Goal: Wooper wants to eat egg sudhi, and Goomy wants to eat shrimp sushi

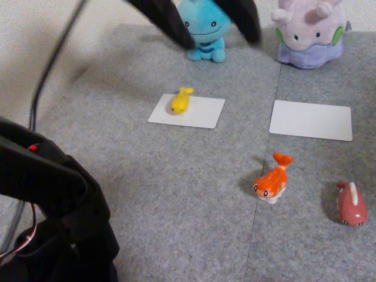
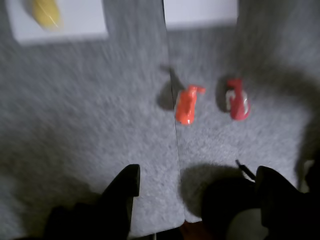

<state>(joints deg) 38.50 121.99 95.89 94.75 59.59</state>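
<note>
Grey carpet (image 1: 176,194) covers the floor. Above it the gripper (image 2: 197,187) hangs with fingers partly open, holding nothing. Just beyond it in the wrist view lie the orange shrimp sushi (image 2: 187,104) and a red fish (image 2: 238,98). The yellow egg sushi (image 1: 181,100) rests on the left white card (image 1: 202,113) — near Wooper (image 1: 205,26). Goomy (image 1: 308,32) sits far right, behind an empty card (image 1: 311,120).
</note>
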